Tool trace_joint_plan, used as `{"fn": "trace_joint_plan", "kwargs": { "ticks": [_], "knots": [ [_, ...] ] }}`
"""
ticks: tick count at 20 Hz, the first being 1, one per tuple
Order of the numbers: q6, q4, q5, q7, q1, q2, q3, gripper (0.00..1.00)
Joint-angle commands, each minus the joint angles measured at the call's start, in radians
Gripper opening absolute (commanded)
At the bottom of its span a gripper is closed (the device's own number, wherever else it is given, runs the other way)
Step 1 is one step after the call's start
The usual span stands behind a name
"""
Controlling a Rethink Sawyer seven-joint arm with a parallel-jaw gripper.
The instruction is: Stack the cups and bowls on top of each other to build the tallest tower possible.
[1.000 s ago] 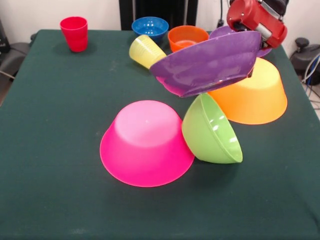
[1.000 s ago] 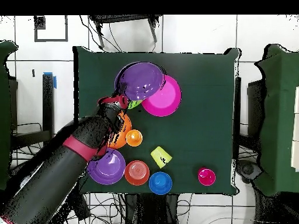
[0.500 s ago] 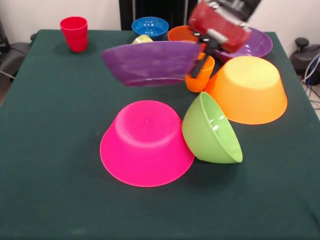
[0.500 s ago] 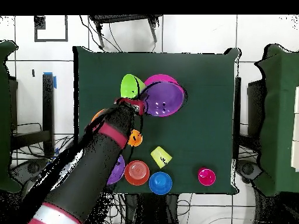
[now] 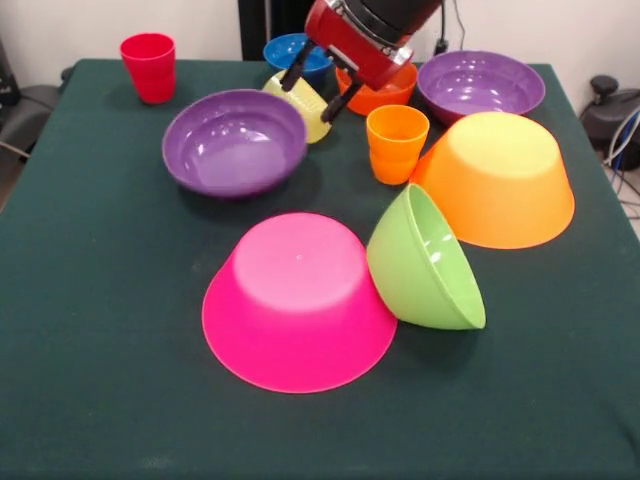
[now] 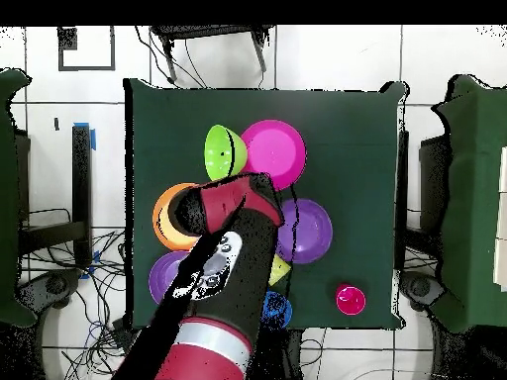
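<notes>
Pink bowl (image 5: 298,300) sits nearest on the dark green tabletop (image 5: 90,300), upside down. Green bowl (image 5: 425,260) is tipped on its side just right of it, touching the pink bowl's wall, opening facing right. Large orange bowl (image 5: 497,178) is upside down behind the green one, close to its rim. Orange cup (image 5: 396,144) stands upright right beside that bowl's left edge. Purple bowl (image 5: 235,141) rests upright on the tabletop, left of the orange cup, apart from the pink bowl. Gripper (image 5: 318,88) hangs above the purple bowl's far right rim, fingers spread, gripping nothing; the black tips are clear of the bowl. Pale yellow cup (image 5: 300,103) lies on its side directly behind the gripper, against the purple bowl's far edge. Second purple bowl (image 5: 481,85) stands upright at the far right. Orange-red bowl (image 5: 380,92) and blue bowl (image 5: 285,50) are at the far edge, partly hidden by the red arm. Red cup (image 5: 148,67) stands upright in the far left corner, well apart from everything. Overhead view: arm (image 6: 223,277) covers most of the row nearest its base.
</notes>
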Motion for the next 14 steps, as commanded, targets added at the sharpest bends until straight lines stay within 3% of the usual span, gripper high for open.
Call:
{"fn": "trace_joint_plan", "kwargs": {
  "ticks": [1,4,8,14],
  "knots": [
    [0.058,0.1,0.045,-0.266,-0.021,-0.065,0.314,1.0],
    [-0.005,0.135,0.043,-0.213,-0.026,-0.096,0.332,1.0],
    [-0.005,0.176,0.065,-0.178,-0.045,-0.159,0.361,1.0],
    [-0.042,0.191,0.043,-0.232,-0.089,-0.287,0.408,1.0]
  ]
}}
